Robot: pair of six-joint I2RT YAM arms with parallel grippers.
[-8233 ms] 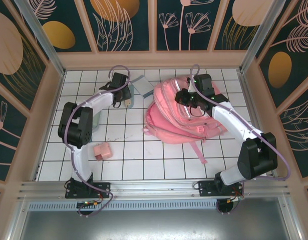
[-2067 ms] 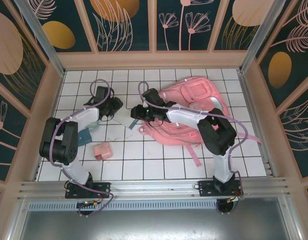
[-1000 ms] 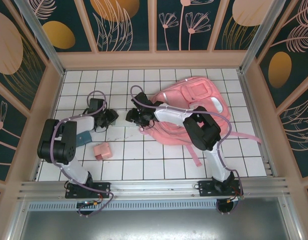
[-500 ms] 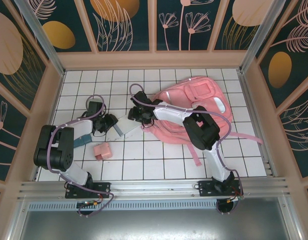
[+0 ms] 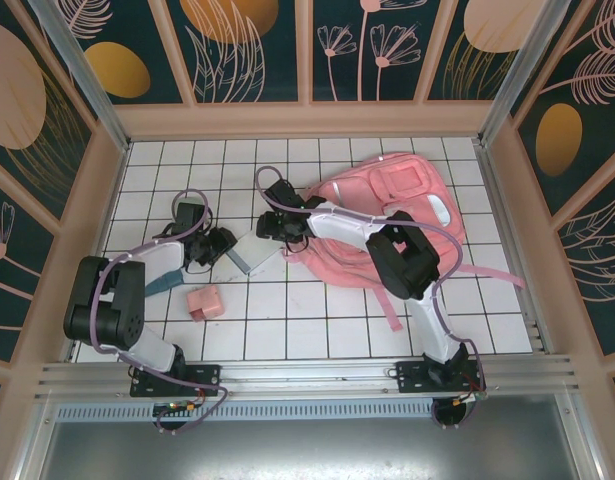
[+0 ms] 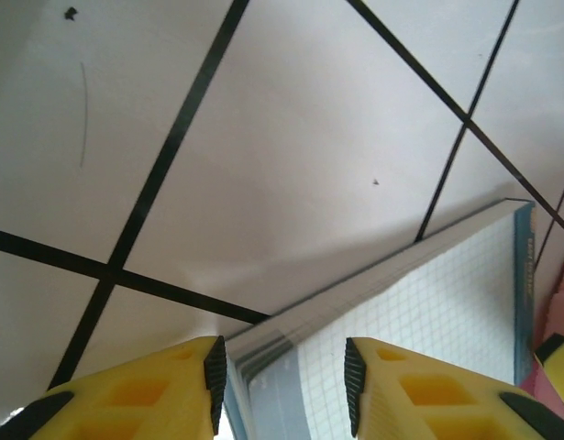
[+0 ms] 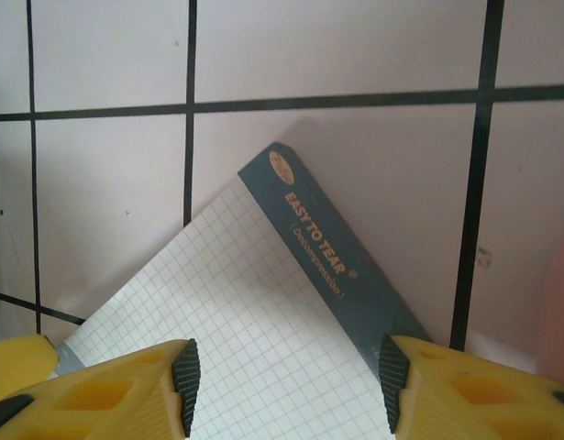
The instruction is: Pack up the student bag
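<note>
The graph-paper pad (image 5: 249, 252) sits tilted between the two arms, one end raised off the tiled worktop (image 5: 317, 320), probably so it can be steered into the student bag (image 5: 387, 215) lying just to its right. The left fingers (image 6: 153, 390) straddle the pad's corner; I cannot tell whether they are clamped on it. The right fingers (image 7: 116, 390) stand apart over its gridded face. The bag's contents are hidden. A small pink box (image 5: 204, 301) lies outside it.

The student bag (image 5: 387, 225), a large soft pink backpack, lies flat right of centre; its straps (image 5: 391, 308) trail nearward.
</note>
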